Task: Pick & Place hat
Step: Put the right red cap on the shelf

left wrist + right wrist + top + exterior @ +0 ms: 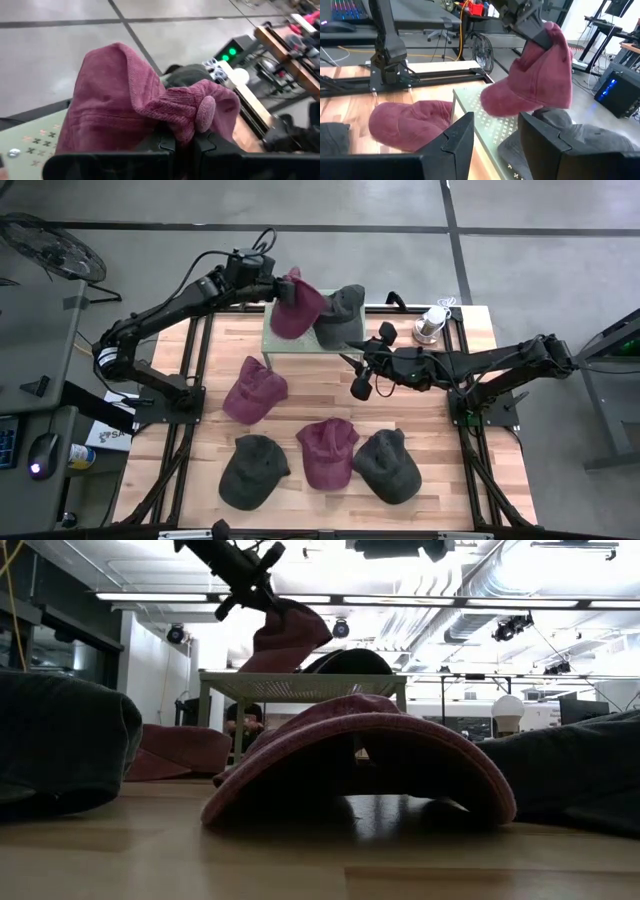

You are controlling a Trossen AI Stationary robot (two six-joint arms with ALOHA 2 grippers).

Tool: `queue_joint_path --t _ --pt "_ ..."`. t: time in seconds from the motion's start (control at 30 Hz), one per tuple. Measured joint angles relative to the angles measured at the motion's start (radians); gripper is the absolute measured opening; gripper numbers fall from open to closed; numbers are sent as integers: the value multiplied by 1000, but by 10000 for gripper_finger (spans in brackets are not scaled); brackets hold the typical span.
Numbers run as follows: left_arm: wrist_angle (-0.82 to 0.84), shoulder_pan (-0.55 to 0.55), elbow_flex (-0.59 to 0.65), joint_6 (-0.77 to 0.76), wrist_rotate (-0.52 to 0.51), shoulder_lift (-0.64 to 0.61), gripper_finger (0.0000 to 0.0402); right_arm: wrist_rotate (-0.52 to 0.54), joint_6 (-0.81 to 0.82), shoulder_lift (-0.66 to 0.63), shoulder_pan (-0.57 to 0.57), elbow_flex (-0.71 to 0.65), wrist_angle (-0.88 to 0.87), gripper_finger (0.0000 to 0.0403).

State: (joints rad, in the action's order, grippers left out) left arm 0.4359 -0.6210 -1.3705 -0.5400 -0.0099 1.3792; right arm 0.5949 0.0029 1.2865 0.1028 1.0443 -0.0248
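A maroon hat (296, 306) hangs from my left gripper (184, 144), which is shut on it above the pale green platform (290, 340) at the table's far middle. Its brim (506, 102) hangs lowest, close over the platform's top; whether it touches I cannot tell. A dark grey hat (340, 315) lies on the platform beside it. My right gripper (356, 375) waits open over the table's middle, right of the platform, with nothing between its fingers (464, 134). My left gripper pinches a bunched fold of the maroon hat's back edge between its two fingers, right beside the strap's rounded end. The fingers come slanting down from the table's far left. The hat hangs below them, its brim pointing down over the platform.
Another maroon hat (253, 390) lies left of centre on the wooden table. Near the front edge lie a dark hat (253, 470), a maroon hat (328, 452) and a dark hat (387, 465). A small white and silver object (432, 325) stands at the far right.
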Motion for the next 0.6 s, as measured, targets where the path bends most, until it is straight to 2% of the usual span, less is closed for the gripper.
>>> queue_joint_path --t 0.3,0.6 --pt "-6 0 0 66 156 -21 3 0 44 0 2 0 -63 145" --pt "13 19 0 114 146 -157 3 -42 51 9 -1 0 -62 145"
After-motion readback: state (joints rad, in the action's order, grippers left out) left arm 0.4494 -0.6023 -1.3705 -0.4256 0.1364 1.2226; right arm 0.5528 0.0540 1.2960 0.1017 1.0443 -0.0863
